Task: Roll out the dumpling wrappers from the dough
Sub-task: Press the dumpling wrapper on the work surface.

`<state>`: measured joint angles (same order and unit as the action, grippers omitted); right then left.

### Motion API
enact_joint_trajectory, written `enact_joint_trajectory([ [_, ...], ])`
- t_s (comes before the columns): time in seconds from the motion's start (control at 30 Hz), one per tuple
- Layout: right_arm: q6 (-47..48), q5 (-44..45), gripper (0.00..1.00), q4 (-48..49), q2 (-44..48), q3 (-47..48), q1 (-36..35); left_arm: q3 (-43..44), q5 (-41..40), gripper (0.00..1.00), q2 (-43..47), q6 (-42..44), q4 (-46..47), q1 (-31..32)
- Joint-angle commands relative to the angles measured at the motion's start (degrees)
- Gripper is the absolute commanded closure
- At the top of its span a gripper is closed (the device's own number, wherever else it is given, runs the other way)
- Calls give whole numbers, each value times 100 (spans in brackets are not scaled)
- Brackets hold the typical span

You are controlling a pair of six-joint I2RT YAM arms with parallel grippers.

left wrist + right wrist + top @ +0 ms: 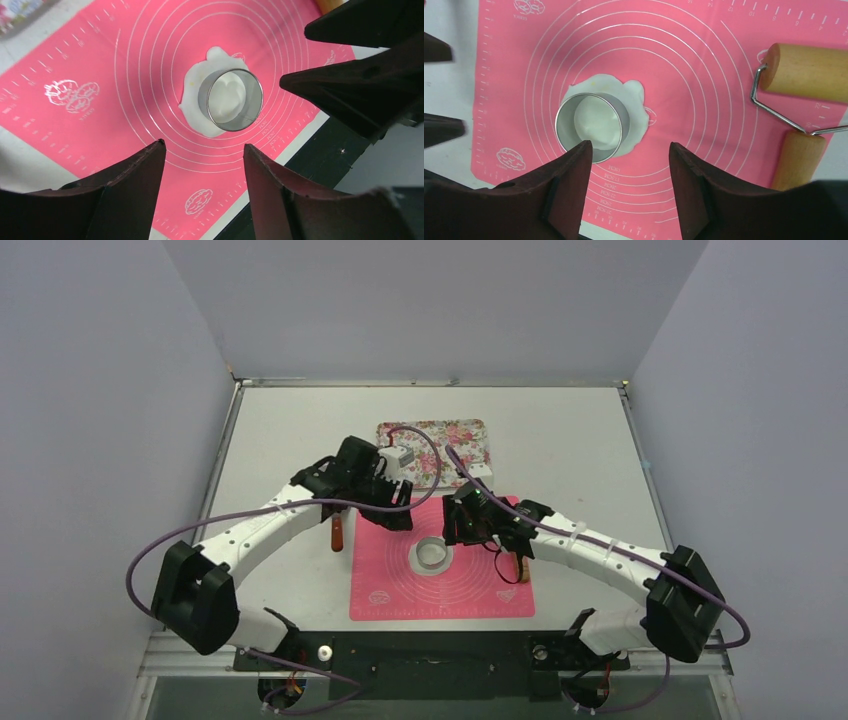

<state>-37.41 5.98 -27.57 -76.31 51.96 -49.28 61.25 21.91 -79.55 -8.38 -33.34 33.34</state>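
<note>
The left arm is arching from its base at the near left, rising rightward and toward the far side. Its wrist is bent so that the left gripper is pointing downward, its two dark fingers standing well apart with nothing between them. The right arm is mirroring that pose from the near right, leaning leftward with its wrist tipped down, and the right gripper is hanging just right of the left one, near it but not touching, its own fingers likewise spread and holding nothing.
</note>
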Motion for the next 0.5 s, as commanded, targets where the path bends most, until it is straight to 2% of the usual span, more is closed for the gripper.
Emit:
enact_joint_trajectory([
  [0.0, -408, 221, 48, 591, -98, 88, -55, -214, -302, 46, -201, -1095, 557, 268],
  [0.13, -785, 368, 57, 766, -259, 49, -63, 194, -608, 51, -539, -1146, 538, 834],
  [0.33, -1145, 222, 59, 1048, -749, 139, -105, -287, -847, 51, -477, -1626, 665, 910],
  [0.47, -1218, 484, 63, 924, -867, 184, -100, -395, -963, 51, -623, -1709, 900, 905],
])
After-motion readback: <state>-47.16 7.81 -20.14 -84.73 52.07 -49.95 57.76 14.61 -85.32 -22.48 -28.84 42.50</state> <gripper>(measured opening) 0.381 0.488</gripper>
